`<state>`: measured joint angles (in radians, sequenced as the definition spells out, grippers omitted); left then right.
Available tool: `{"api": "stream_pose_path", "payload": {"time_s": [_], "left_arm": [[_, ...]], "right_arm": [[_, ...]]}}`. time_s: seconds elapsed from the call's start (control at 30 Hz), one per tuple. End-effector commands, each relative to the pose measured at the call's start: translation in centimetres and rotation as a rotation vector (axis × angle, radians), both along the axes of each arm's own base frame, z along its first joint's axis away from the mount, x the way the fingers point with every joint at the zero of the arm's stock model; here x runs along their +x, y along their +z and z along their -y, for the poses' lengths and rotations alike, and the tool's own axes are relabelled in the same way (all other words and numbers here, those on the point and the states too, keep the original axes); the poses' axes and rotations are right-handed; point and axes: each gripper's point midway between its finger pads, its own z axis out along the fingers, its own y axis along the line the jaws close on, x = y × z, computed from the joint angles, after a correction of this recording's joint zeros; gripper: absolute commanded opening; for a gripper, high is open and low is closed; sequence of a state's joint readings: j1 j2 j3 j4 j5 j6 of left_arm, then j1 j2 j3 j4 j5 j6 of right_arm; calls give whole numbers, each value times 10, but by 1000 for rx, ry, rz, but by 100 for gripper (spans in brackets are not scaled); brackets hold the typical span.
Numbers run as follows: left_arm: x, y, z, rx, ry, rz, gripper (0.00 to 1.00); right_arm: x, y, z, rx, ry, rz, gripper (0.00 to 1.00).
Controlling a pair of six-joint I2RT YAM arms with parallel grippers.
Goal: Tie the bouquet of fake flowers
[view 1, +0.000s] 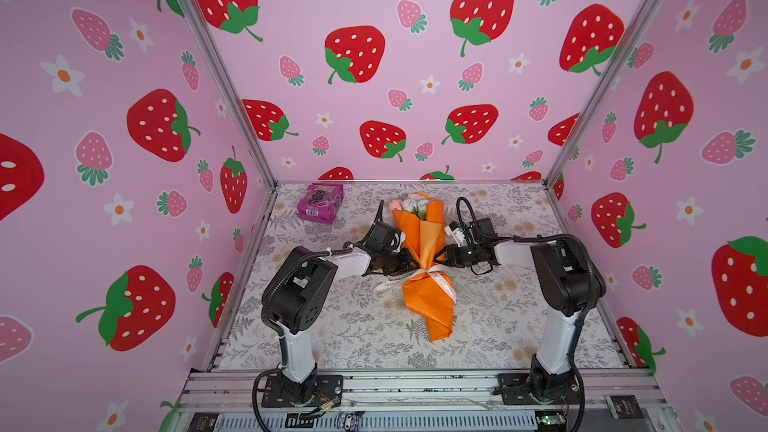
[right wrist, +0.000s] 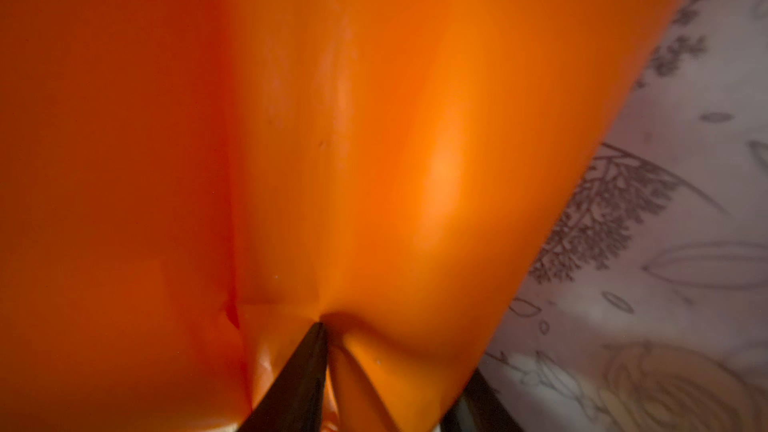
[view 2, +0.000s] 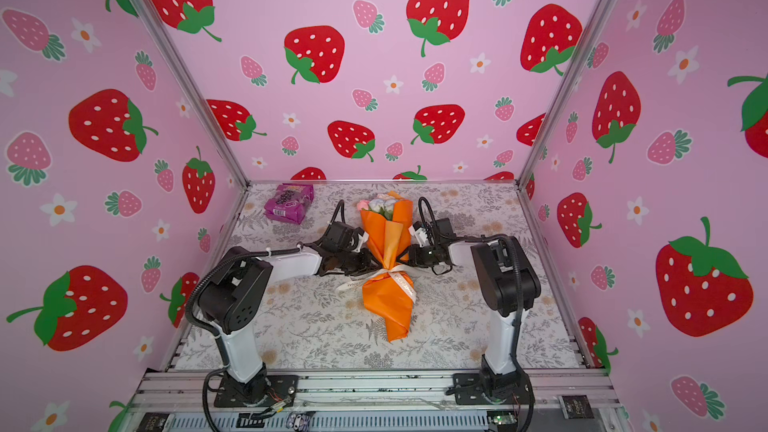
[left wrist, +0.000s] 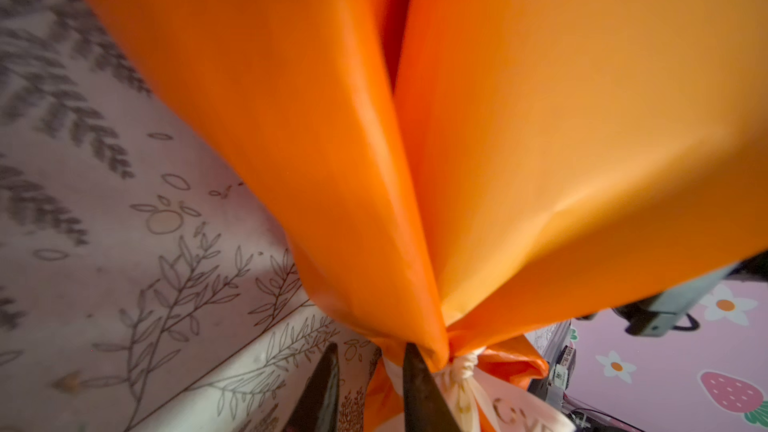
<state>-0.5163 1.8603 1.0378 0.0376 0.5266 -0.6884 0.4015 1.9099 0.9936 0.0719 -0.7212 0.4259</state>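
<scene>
The left hand [left wrist: 372, 347] and right hand [right wrist: 397, 351] are half open, holding nothing; poking could rip the bouquet [view 1: 419, 234] or loosen its ribbon [view 1: 440, 280].

Floral-print table [view 1: 353, 326] w/ bouquet [view 1: 419, 238] mid, purple packet [view 1: 320, 203] far-left corner

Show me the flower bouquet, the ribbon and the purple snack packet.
bouquet of fake flowers [view 1: 428, 309], in a top view, orange wrap below the tie
cream printed ribbon [view 1: 442, 282], in a top view, band crossing the wrap
purple snack packet [view 1: 320, 203], in a top view, its upper face
</scene>
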Motion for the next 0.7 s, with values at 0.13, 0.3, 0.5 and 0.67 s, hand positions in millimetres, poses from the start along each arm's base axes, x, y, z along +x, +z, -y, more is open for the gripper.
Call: {"api": "stream_pose_path", "payload": {"time_s": [0.13, 0.3, 0.5, 0.67], "left_arm": [[2, 19, -9, -28, 14, 60, 35], [7, 29, -1, -71, -19, 87, 40], [20, 25, 4, -96, -5, 61, 40], [26, 13, -2, -83, 24, 31, 40]], "right_arm": [[3, 46, 27, -64, -146, 131, 51], [-11, 89, 10, 130, -110, 169, 47], [-27, 107, -30, 228, 1, 177, 46], [4, 75, -21, 111, -146, 153, 48]]}}
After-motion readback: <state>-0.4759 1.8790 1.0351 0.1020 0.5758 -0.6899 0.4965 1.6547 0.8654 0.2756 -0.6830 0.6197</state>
